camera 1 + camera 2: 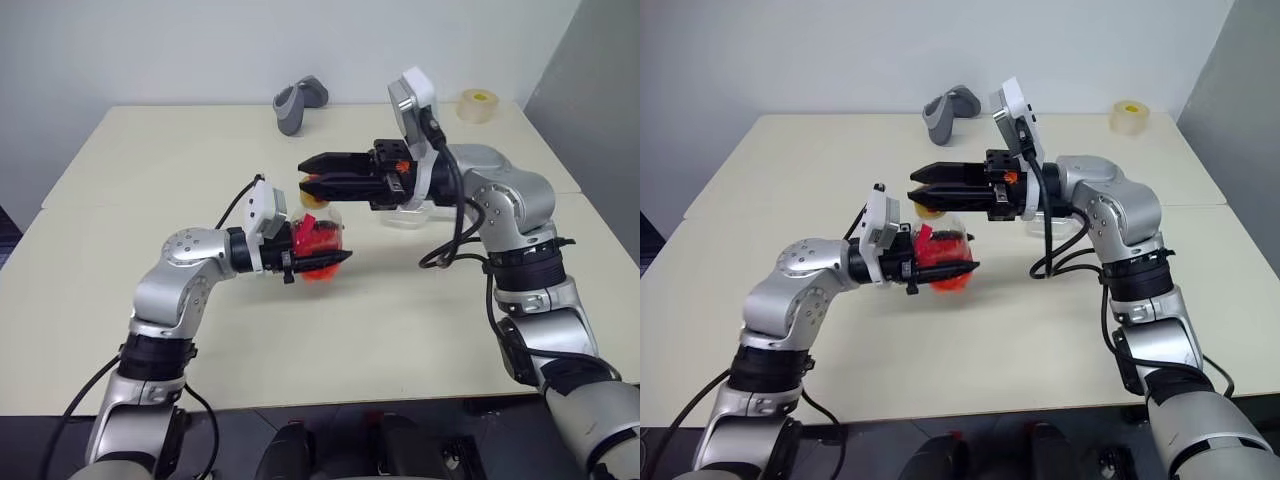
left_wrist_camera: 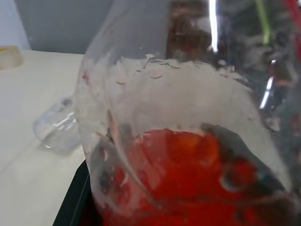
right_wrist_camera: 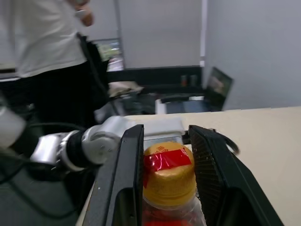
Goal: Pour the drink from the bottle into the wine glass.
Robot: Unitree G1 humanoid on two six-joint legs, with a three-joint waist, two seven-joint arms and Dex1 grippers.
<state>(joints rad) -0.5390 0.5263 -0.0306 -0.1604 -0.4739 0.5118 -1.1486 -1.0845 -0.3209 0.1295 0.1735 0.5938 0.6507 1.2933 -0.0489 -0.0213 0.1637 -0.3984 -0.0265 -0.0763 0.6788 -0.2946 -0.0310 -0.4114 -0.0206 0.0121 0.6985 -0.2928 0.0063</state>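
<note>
We see the bottle (image 3: 168,181) upright above the table (image 1: 150,160), its yellow cap (image 3: 168,167) squeezed between the fingers of the right hand (image 1: 312,175) reaching in level from the right. The left hand (image 1: 335,262) below pinches the body with the red drink (image 2: 188,179). The glass (image 2: 59,129), seemingly lying over, waits behind.

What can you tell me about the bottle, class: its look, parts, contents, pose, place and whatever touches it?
The bottle is small, of clear plastic, with a yellow cap that bears a red strip. Red-orange drink fills its lower part, and droplets cling to the wall above. It is held above the table, its cap still on. The left gripper clasps its body, and the right gripper has a black finger on each side of the cap. It is upright.
</note>
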